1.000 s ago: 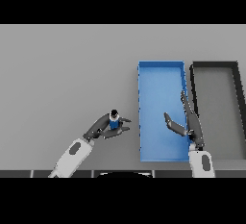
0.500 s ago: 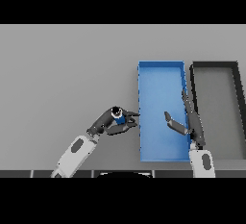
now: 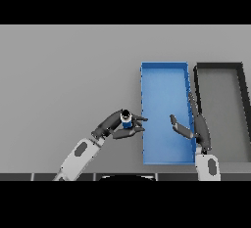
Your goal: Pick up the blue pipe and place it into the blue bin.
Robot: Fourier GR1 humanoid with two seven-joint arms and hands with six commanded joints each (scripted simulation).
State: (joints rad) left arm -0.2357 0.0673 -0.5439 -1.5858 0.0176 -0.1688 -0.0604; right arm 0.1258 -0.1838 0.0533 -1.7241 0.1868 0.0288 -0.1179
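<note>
The right hand (image 3: 196, 124) is held over the near right part of the blue rectangular bin (image 3: 164, 68), fingers straight and thumb spread, with nothing grasped. The short blue pipe (image 3: 126, 121) is gripped upright between the curled fingers and thumb of the left hand (image 3: 116, 126), just beside the bin's left wall above the grey tabletop (image 3: 63, 75). A dark rectangular bin (image 3: 219, 66) is set just right of the blue bin.

A dark grey bin (image 3: 219, 112) sits on the grey table (image 3: 63, 75); at its right side.
</note>
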